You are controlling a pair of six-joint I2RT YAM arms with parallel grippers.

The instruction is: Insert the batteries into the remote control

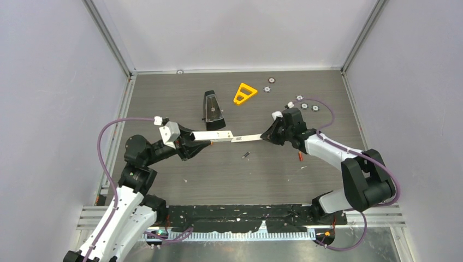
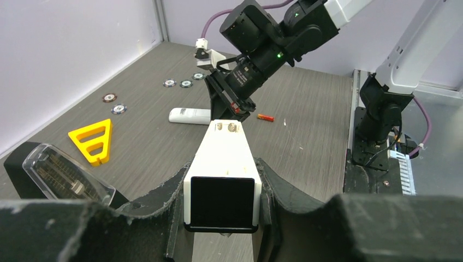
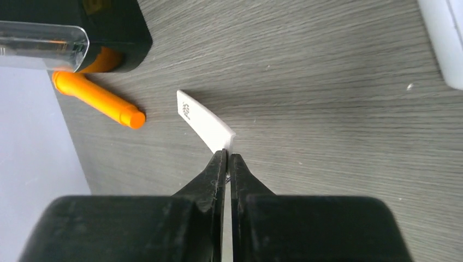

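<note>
My left gripper is shut on the white remote control and holds it level above the table. In the left wrist view the remote sits between the jaws, with two metal springs at its far end. My right gripper is shut on a thin white battery cover, seen close up in the right wrist view, next to the remote's end. A dark grey battery lies on the table below them. A red battery lies under the right arm and also shows in the left wrist view. The orange battery shows in the right wrist view.
A black stand with a clear top and a yellow triangle frame lie behind the remote. Several round silver discs are scattered at the back right. Grey walls close in the table on three sides.
</note>
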